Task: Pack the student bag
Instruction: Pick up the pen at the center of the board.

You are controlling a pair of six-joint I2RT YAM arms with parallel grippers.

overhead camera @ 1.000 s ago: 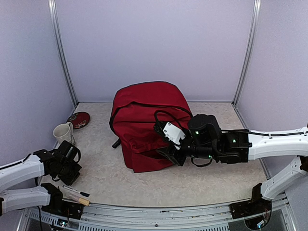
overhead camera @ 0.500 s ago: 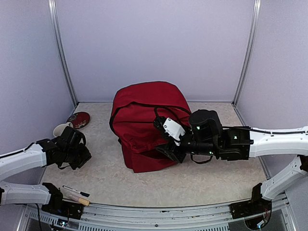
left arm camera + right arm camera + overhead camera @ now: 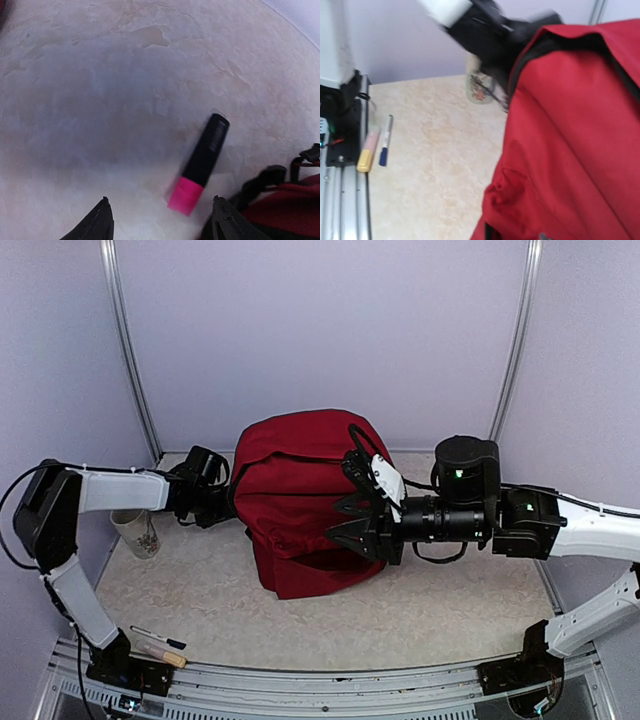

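Bright, even light; soft shadows; student bag point(image 3: 560, 125) motion-blurred in right wrist view.

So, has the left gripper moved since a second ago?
Yes. The left gripper has swung away from the pens at the near edge, past the mug, to the student bag's left side.

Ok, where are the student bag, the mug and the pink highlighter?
student bag point(image 3: 295, 495): top external view, on its red front panel.
mug point(image 3: 135, 533): top external view, on its side wall.
pink highlighter point(image 3: 204, 156): left wrist view, on its black barrel.
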